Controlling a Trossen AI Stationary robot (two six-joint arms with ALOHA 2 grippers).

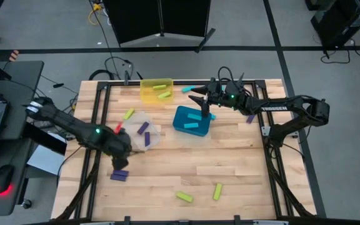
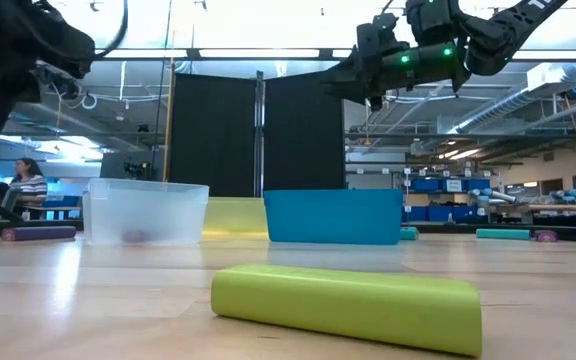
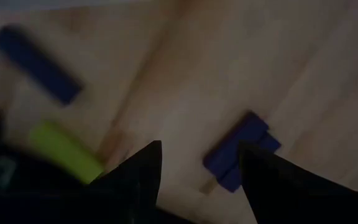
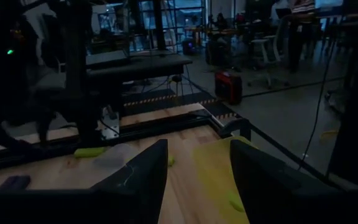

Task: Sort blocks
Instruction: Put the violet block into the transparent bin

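Small blocks in cyan, purple and yellow-green lie scattered on the wooden table. My left gripper [image 1: 129,150] [image 3: 199,144] points down, open, beside the clear bin [image 1: 144,131]. Below it lie two purple blocks [image 3: 241,149] [image 1: 119,175], side by side and touching. My right gripper [image 1: 199,97] [image 4: 197,143] hangs level and open above the teal bin [image 1: 192,120], with nothing between its fingers. Cyan blocks [image 1: 195,124] lie in the teal bin, purple blocks [image 1: 144,129] in the clear bin and yellow-green blocks [image 1: 161,91] in the yellow bin [image 1: 149,82].
Loose yellow-green blocks lie near the front edge [image 1: 184,197] [image 1: 218,190] and left of the clear bin [image 1: 129,114]. A cyan block [image 1: 186,89] lies by the yellow bin and a purple block [image 1: 250,117] under my right arm. A person sits behind the table [image 2: 28,185].
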